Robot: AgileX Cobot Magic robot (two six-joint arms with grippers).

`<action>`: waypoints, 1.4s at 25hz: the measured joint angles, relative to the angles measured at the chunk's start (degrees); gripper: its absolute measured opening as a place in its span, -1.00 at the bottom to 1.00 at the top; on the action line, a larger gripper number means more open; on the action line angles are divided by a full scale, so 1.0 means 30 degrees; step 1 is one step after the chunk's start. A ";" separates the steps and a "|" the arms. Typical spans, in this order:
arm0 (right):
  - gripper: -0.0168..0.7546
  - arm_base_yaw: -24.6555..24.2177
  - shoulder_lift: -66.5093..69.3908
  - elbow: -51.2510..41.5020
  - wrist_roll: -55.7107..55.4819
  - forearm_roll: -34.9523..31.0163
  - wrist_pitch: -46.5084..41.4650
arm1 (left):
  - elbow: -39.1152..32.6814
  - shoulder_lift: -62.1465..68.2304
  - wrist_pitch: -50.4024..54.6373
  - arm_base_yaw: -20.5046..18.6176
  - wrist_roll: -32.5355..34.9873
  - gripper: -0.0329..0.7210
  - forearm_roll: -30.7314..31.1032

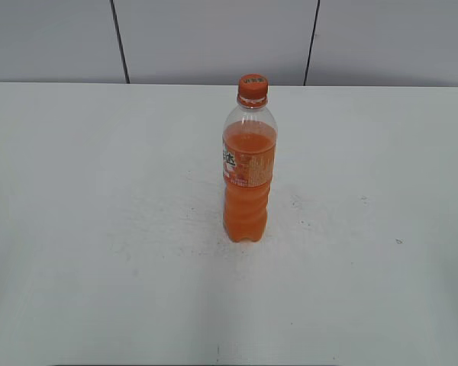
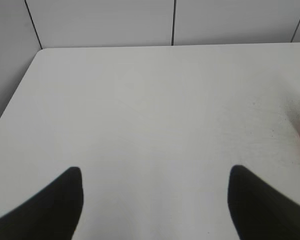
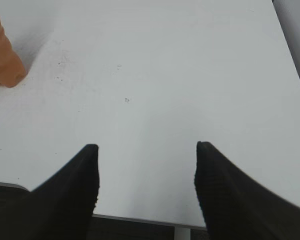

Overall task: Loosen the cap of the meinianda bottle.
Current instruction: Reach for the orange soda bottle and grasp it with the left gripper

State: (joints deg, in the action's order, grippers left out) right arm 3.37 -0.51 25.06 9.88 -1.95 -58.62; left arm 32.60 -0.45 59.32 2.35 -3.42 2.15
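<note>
From outside we see the meinianda bottle upright mid-counter, cap on, nothing around it. Our left claw gapes wide over bare counter. Our right claw is part open at the near edge, bottle base far-left.

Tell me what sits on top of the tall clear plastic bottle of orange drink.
A small round orange screw cap tops the bottle. The bottle's mouth beneath it is covered.
</note>
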 joint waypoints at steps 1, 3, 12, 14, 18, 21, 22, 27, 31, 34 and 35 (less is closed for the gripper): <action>0.24 0.0000 0.0000 0.0000 0.0000 0.0000 0.0000 | 0.0000 0.0000 0.0000 0.0000 0.0000 0.52 0.0000; 0.24 0.0000 0.0000 0.0000 0.0000 0.0000 0.0000 | 0.0000 0.0000 0.0000 0.0000 0.0000 0.52 0.0000; 0.24 0.0000 0.0000 0.0000 0.0000 0.0000 0.0000 | 0.0000 0.0000 -0.0018 0.0000 0.0000 0.52 0.0017; 0.24 0.0000 0.0000 0.0000 0.0000 0.0000 0.0000 | 0.0105 0.0115 -0.0320 0.0000 0.0000 0.52 0.0003; 0.24 0.0000 0.0000 0.0000 0.0000 0.0000 0.0000 | 0.1181 0.1498 -0.3220 0.0000 0.0000 0.52 -0.0046; 0.24 0.0000 0.0000 0.0000 0.0000 0.0000 0.0000 | 0.1858 0.3658 -0.6335 0.0000 0.0000 0.52 -0.0046; 0.24 0.0000 0.0000 0.0000 0.0000 0.0000 0.0000 | 0.1890 0.4556 -0.7541 0.0000 0.0000 0.52 -0.0046; 0.24 0.0000 0.0000 0.0000 0.0000 0.0000 0.0000 | 0.1896 0.9474 -1.3583 0.0000 0.0555 0.52 -0.0046; 0.24 0.0000 0.0000 0.0000 0.0000 0.0000 0.0000 | 0.1918 1.3928 -1.8505 0.0000 0.0708 0.52 -0.0026; 0.24 0.0000 0.0000 0.0000 0.0000 0.0000 0.0000 | 0.1918 1.7724 -2.1097 0.0023 0.0730 0.52 0.0170; 0.24 0.0000 0.0000 0.0000 0.0000 0.0018 0.0000 | 0.1918 1.8760 -2.1794 0.0135 0.0730 0.52 0.0237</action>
State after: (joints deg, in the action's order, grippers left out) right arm 3.37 -0.51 25.06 9.88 -1.90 -58.62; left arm 38.35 55.83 -6.06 2.75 -1.23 2.86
